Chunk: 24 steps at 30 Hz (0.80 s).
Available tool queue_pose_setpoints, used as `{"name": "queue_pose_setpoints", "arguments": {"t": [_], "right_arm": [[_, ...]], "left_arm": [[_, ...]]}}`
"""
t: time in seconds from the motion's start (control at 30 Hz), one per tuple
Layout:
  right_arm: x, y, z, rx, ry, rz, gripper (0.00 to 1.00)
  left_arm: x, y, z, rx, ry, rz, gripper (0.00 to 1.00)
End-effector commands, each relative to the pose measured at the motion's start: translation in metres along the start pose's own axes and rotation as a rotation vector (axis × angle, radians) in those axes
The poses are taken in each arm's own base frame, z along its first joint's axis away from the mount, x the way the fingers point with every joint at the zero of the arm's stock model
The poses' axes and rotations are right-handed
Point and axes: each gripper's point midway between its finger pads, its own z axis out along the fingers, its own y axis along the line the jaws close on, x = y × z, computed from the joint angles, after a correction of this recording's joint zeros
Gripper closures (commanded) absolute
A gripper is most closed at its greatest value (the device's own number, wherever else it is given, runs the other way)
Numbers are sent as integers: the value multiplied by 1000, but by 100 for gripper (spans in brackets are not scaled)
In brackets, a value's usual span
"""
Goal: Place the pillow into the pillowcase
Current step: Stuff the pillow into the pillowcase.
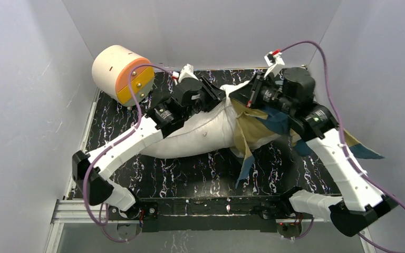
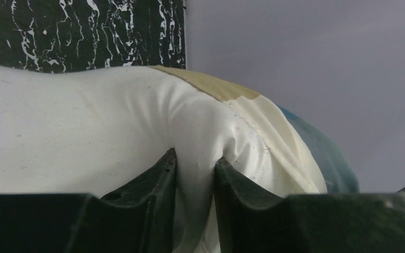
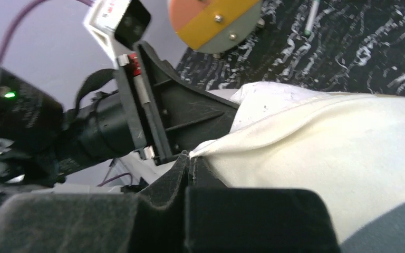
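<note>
Pillow [image 1: 200,134] lying left-right, pillowcase [image 1: 248,129] over right end

– How deep is the pillow [image 1: 200,134] in?
– Can't tell; its right end is buried inside the pillowcase [image 1: 253,129], and the left arm [image 1: 137,138] covers its far edge.
– The right pincer [image 3: 190,161]?
– Its tips are too small from above. Near the counter's [image 1: 190,174] right edge, the right arm [image 1: 343,163] hides part of the pillowcase.

Plain pale grey walls [image 1: 26,79] closed in three sides, black white-veined marbled table [image 1: 190,174], aluminium rail [image 1: 84,210] at near edge, even soft light
</note>
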Motion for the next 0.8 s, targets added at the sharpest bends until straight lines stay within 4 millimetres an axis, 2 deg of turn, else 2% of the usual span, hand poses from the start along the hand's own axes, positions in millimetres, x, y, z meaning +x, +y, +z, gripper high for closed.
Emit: {"name": "queue_pose_setpoints", "arguments": {"t": [0.0,0.03,0.07,0.1,0.13,0.17,0.23,0.37,0.47,0.53,0.6,0.77], "right_arm": [[11,-49,43,134,-15,47,99],[12,-65,49,177,-25,34,99],[12,-76,54,200,-30,9,99],[14,-90,60,232,-28,-15,99],[15,-106,66,268,-23,-33,99],[17,-121,71,304,-14,-37,99],[18,-145,81,348,3,-24,99],[10,-165,102,345,20,-41,99],[11,-186,118,364,68,-32,99],[10,-191,126,357,92,-34,99],[7,-191,130,355,95,-38,99],[0,-187,129,348,72,-37,99]], "left_arm": [[-5,-21,24,91,54,107,62],[-9,-11,31,52,97,162,52],[-5,0,35,32,162,228,46],[0,21,38,-34,226,313,41],[-7,22,35,-48,231,390,36],[-6,40,29,-116,270,476,33],[-17,55,12,-170,289,646,29],[-42,78,-21,-264,276,883,17],[-59,85,-41,-311,274,1020,13],[-66,82,-50,-312,282,1083,12],[-59,77,-55,-268,334,1105,12],[8,57,-60,54,534,951,13]]}}
